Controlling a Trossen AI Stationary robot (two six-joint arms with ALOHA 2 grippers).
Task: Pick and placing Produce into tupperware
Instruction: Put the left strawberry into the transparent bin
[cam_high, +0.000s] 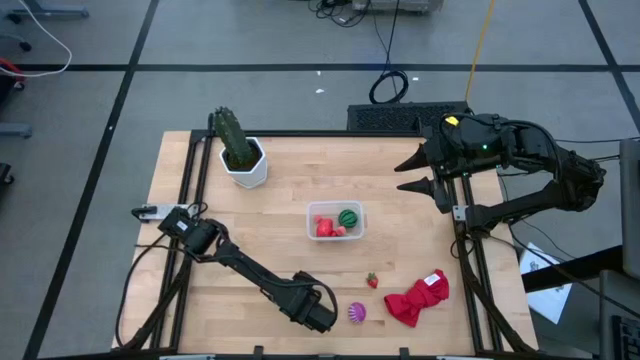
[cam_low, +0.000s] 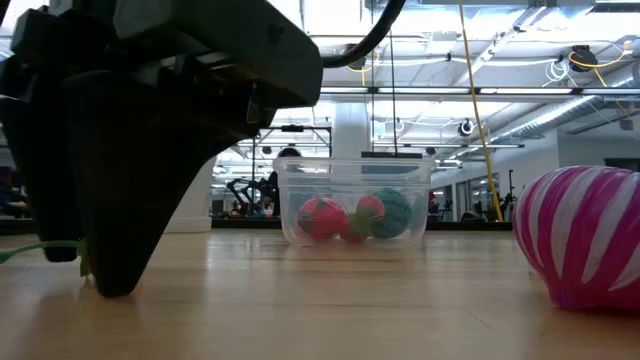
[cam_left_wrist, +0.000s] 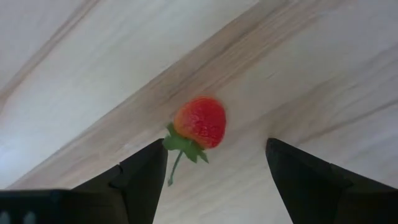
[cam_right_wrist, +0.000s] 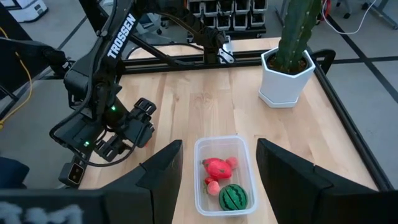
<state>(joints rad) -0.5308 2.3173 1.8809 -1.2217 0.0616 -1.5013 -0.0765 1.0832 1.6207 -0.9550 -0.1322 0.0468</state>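
Red plastic strawberry (cam_left_wrist: 200, 122) lies on the wooden table (cam_left_wrist: 298, 74) just ahead of the left gripper (cam_left_wrist: 214, 177) — jaws wide, empty; right gripper (cam_right_wrist: 217, 171) also open.

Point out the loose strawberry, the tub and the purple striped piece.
Strawberry (cam_left_wrist: 200, 122), left wrist view, red body.
Tub (cam_high: 312, 210), high view, rim corner.
Purple striped piece (cam_high: 356, 313), high view, its middle.

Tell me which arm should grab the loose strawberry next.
Left. The left gripper is over the strawberry, fingers open either side. The right gripper hangs far off beyond the tupperware.
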